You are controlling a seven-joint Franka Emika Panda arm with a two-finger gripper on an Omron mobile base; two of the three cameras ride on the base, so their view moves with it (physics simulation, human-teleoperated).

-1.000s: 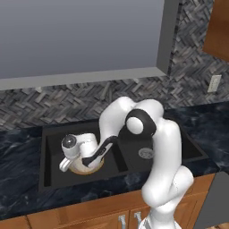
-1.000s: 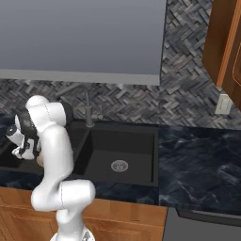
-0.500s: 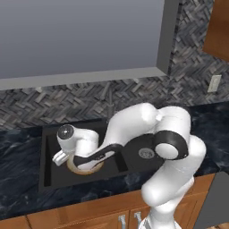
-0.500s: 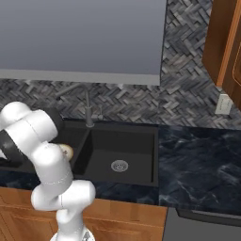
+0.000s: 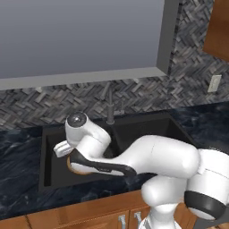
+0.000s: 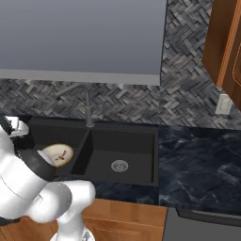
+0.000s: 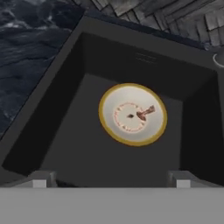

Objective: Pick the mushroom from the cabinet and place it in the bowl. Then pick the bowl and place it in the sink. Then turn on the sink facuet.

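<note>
Gripper [image 7: 109, 178] gapes wide, empty, above the bowl [image 7: 132, 114]; touching nothing.

- The shallow round cream-white bowl with a tan-orange rim [image 5: 76, 168] lies mostly hidden behind the white arm in the left base view; just a sliver of rim shows.
- The small dark brown mushroom [image 7: 143, 113] in the bowl shows its stem-and-cap shape in the hand view.
- The warm orange-brown wooden wall cabinet [image 6: 226, 47] is cut off by the top and right edges in the right base view.
- The black rectangular double-basin sink [image 6: 123, 176] has its left basin partly covered by the arm.
</note>
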